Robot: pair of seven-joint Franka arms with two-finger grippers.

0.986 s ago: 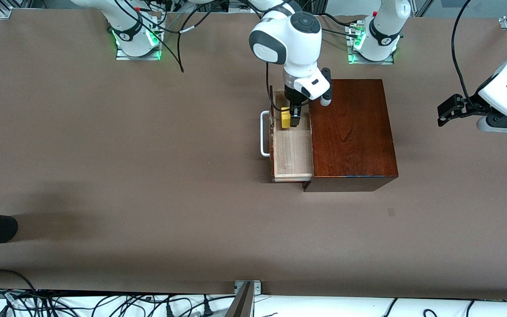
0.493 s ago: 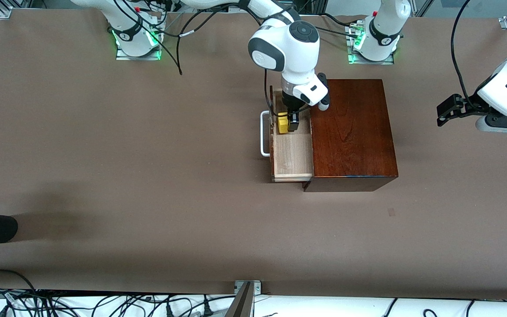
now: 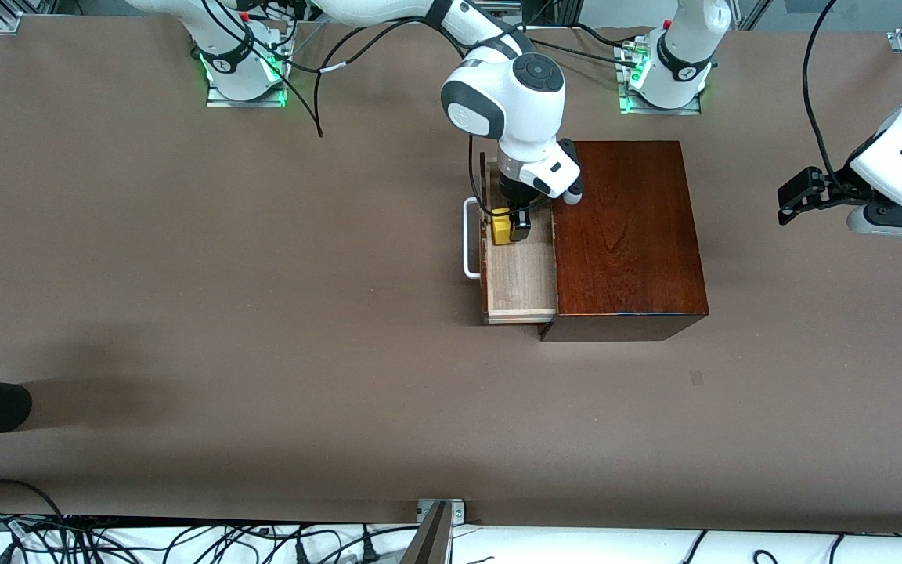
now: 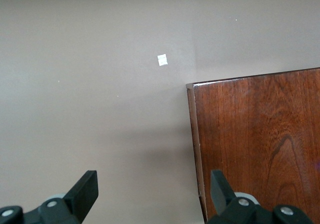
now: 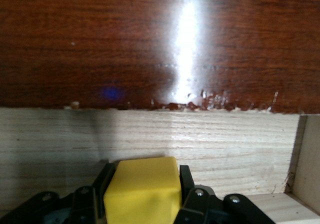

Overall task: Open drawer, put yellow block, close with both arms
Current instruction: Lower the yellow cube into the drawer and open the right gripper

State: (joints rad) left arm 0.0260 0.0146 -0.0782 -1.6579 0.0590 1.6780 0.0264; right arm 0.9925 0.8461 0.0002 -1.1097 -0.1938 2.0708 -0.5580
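**Count of things at the table**

One wooden box [image 3: 629,235] stands on the one brown table [image 3: 263,298]. One drawer [image 3: 520,274] is pulled out of it, with one white handle [image 3: 468,239]. One yellow block [image 3: 502,227] is in view. Two white arms are there, each with one gripper: the right gripper [image 3: 512,227] and the left gripper [image 3: 791,200]. One small pale mark [image 4: 162,59] lies on the table.
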